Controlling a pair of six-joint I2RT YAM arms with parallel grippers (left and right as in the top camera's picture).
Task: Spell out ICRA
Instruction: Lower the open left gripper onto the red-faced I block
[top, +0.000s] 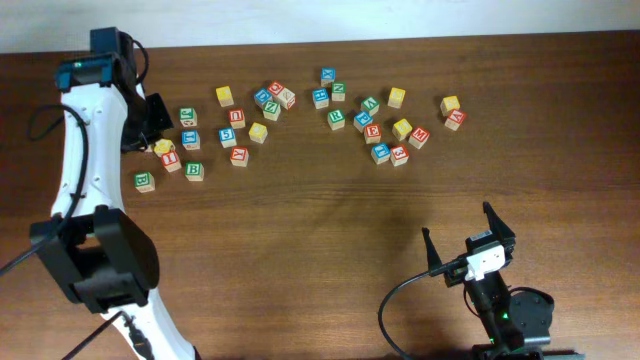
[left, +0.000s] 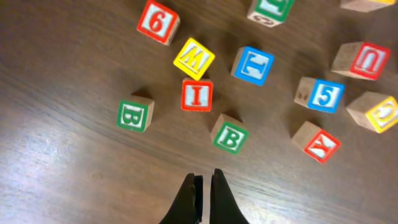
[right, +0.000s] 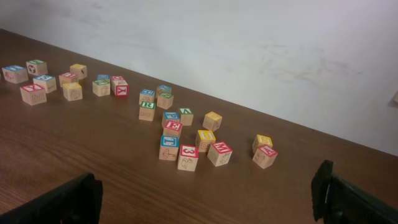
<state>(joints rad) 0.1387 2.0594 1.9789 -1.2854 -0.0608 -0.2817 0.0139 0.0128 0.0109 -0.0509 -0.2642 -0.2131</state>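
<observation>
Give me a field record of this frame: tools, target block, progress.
left tool: shut, empty, above the table
right tool: open, empty, well clear of the blocks
red I block: flat on the table, just ahead of the left tool, untouched
nearest to left tool: green B block
layout: blocks scattered in loose clusters, none stacked
progress: no letters lined up yet

A dark brown wooden counter (top: 330, 230) carries small painted wooden letter cubes in a loose band along its far edge, none stacked as far as these views tell. Toward the far left corner lies a red-faced wooden cube marked I (left: 197, 95). A yellow-faced wooden cube (left: 193, 59) sits just beyond it. Two green-faced wooden cubes marked B flank it, one toward the left edge (left: 134, 116) and one toward the right (left: 230, 135).
</observation>
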